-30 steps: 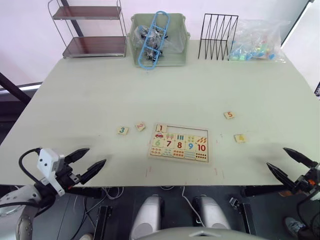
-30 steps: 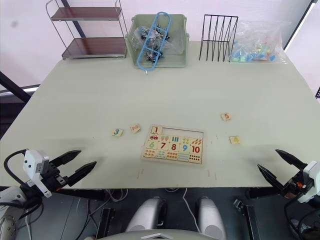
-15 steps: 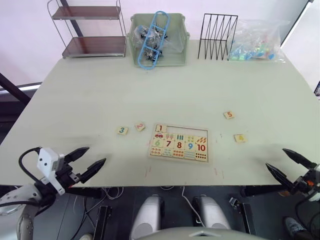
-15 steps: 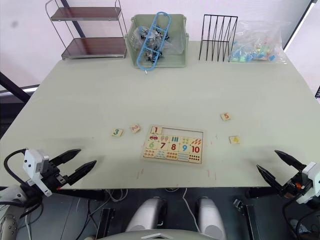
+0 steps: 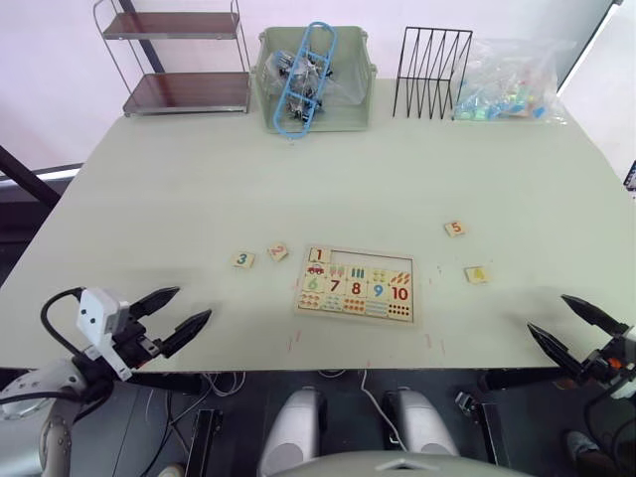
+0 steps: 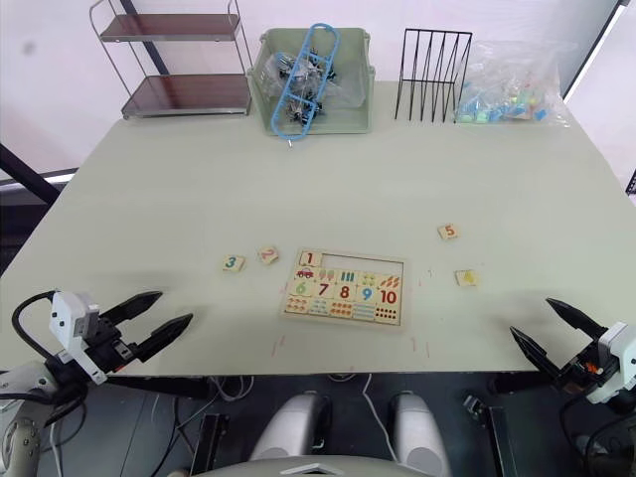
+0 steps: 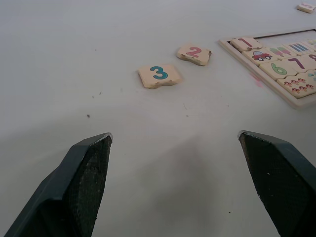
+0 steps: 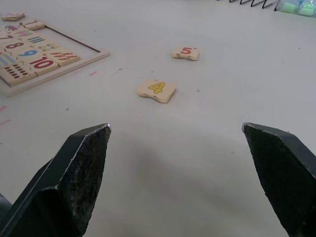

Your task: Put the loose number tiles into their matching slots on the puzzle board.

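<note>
Both grippers, left point(image 5: 171, 320) and right point(image 5: 573, 327), gape wide; puzzle board point(image 5: 356, 285) holds the 1 tile point(image 5: 320, 255) and 6–10; tiles 2 point(image 5: 279, 251), 3 point(image 5: 243, 259), 4 point(image 5: 477, 274), 5 point(image 5: 455, 229) lie loose

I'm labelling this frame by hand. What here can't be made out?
- Green bin contents: a tangle behind the blue frame, too small in the eye views.
- Clear bag contents: too small to name.
- Puzzle board: cut off by the left wrist view's edge.

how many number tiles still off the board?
4. The 3 tile and 2 tile lie left of the puzzle board; the 5 tile and 4 tile lie right. None looks hidden.
</note>
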Motion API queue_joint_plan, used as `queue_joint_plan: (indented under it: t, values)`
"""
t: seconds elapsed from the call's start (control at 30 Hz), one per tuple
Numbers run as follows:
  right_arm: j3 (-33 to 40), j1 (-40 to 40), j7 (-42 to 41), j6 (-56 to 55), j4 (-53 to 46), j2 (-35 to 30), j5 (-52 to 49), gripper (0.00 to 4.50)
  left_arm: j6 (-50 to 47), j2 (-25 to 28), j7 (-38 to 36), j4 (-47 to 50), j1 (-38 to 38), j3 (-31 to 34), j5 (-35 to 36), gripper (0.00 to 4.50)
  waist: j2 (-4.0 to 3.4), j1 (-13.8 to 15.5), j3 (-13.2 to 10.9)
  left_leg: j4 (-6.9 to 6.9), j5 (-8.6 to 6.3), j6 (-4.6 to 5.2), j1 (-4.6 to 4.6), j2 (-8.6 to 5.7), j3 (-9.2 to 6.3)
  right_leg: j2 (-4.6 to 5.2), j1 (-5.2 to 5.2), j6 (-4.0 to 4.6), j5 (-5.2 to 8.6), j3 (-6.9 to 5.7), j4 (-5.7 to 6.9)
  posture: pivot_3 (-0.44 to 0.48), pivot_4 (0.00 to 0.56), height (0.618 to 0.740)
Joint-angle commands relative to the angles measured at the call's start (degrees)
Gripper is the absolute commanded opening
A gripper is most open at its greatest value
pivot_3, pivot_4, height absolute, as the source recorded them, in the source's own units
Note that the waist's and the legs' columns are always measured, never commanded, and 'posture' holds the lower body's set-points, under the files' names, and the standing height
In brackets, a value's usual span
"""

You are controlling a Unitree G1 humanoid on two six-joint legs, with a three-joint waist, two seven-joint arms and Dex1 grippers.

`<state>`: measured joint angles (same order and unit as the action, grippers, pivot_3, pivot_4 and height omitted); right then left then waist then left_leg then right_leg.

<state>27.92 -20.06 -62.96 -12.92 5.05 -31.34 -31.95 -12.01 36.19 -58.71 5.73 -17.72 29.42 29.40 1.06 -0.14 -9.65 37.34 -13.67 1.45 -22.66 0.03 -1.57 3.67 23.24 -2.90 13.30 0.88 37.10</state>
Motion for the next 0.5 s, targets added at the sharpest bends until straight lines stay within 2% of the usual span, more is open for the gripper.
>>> queue_joint_plan:
  t: [0.03, 0.5]
  values:
    - [0.6, -0.9, 0.5, -1.4, -2.0, 0.5, -0.1, 4.50, 1.3, 1.1, -0.3, -0.5, 1.1, -0.1, 0.1, 4.36, 0.00, 0.0, 0.0, 0.00, 0.00, 0.00, 0.00, 0.00, -0.01, 0.00, 0.00, 0.00, 0.00, -0.01, 0.00, 0.000, 0.150, 0.740]
    - [0.0, -2.9, 0.8, -0.9, -6.4, 0.9, -1.0, 4.50, 2.6, 2.9, -0.7, -2.9, 3.0, -1.3, -1.0, 4.36, -0.01, 0.0, 0.0, -0.02, -0.01, -0.01, 0.00, 0.03, 0.00, 0.00, 0.00, 0.00, 0.00, 0.00, -0.03, 0.000, 0.150, 0.740]
